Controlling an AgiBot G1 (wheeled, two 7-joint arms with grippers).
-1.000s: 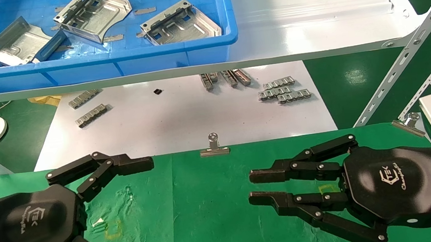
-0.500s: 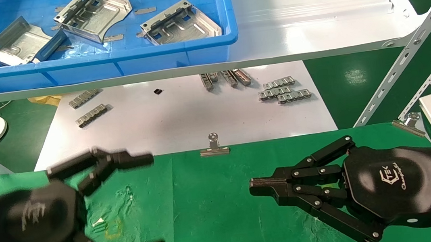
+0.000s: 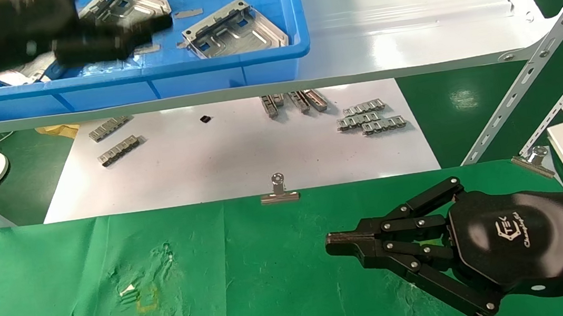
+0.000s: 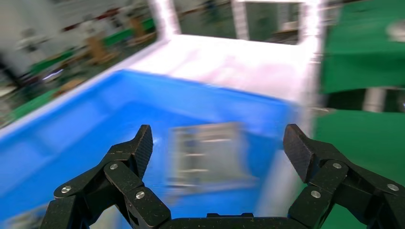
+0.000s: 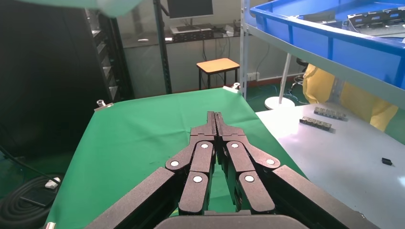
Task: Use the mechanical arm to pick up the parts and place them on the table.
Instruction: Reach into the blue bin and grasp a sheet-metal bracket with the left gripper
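Head view: the left gripper (image 3: 109, 37) is seen raised over the blue bin (image 3: 229, 68) on the white shelf (image 3: 403, 17), blurred, above the parts (image 3: 232, 31) lying inside. From the left wrist view its fingers (image 4: 136, 148) are shown spread wide apart, with one part (image 4: 210, 152) between them below. The right gripper (image 3: 336, 244) is held well above the green table (image 3: 254, 288), fingers pressed together, holding nothing. A white logo (image 3: 510, 232) is printed on its palm; the lettering cannot be read with certainty.
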